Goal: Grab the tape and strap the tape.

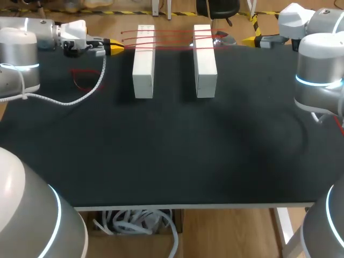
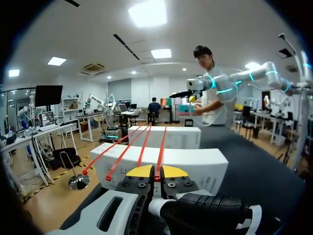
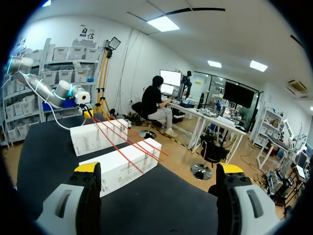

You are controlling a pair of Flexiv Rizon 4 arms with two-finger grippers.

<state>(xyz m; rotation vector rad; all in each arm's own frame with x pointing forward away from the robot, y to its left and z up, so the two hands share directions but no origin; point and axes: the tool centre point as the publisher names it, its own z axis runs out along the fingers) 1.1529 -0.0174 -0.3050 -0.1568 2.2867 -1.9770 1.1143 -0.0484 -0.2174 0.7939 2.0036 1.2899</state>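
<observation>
Two white boxes (image 1: 143, 60) (image 1: 205, 60) stand side by side on the black table, far middle. Several red tape strands (image 1: 172, 33) lie across their far ends. My left gripper (image 1: 115, 47) sits just left of the left box and is shut on the end of one red strand (image 2: 160, 147), which runs away over both boxes (image 2: 186, 164). My right gripper (image 1: 250, 40) hovers open past the right box at the table's far edge. In the right wrist view its fingers (image 3: 159, 171) stand wide apart, nothing between them, facing the boxes (image 3: 120, 166) and the red strands (image 3: 122, 142).
A loose red loop of tape (image 1: 86, 79) lies on the table near my left arm, with a white coiled cable (image 1: 64, 99) draped beside it. The black tabletop (image 1: 177, 150) stretches towards the near edge.
</observation>
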